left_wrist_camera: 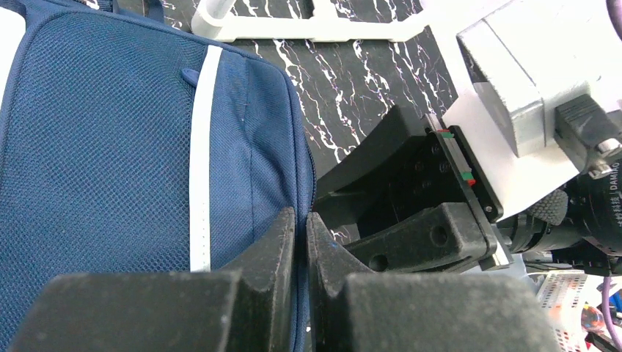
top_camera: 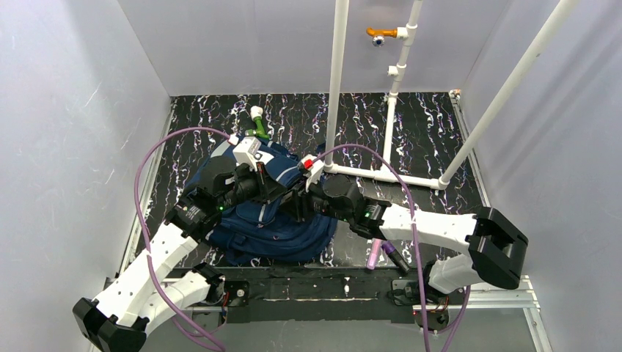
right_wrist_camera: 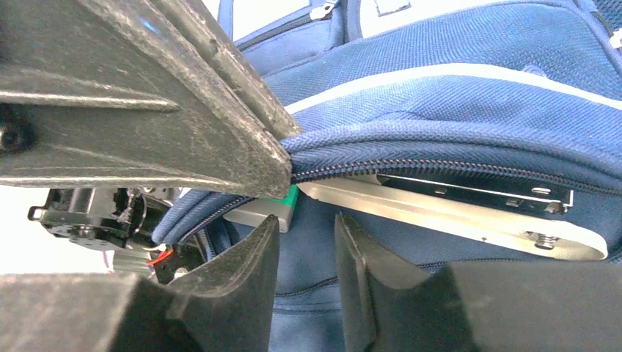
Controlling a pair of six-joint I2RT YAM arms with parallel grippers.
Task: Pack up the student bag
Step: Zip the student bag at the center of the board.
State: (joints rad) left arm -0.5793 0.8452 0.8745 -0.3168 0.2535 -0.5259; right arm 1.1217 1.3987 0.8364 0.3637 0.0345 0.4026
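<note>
The navy-blue student bag (top_camera: 275, 233) lies on the black marbled table, in front of both arms. My left gripper (top_camera: 287, 189) is shut on the bag's zipper edge and holds it up; in the left wrist view the jaws (left_wrist_camera: 301, 231) pinch the blue fabric (left_wrist_camera: 110, 147). My right gripper (top_camera: 302, 204) is open at the bag's opening. In the right wrist view its jaws (right_wrist_camera: 306, 246) stand apart over the blue lining (right_wrist_camera: 315, 315), holding nothing. A flat silver metal item (right_wrist_camera: 455, 214) with a green end lies inside the opening under the lifted zipper edge (right_wrist_camera: 440, 158).
A white PVC pipe frame (top_camera: 381, 174) stands behind the bag, with an orange fitting (top_camera: 381, 32) high on it. A green and white item (top_camera: 257, 122) lies behind the bag. Purple pens (top_camera: 383, 254) lie under the right arm. Grey walls close in left, right and back.
</note>
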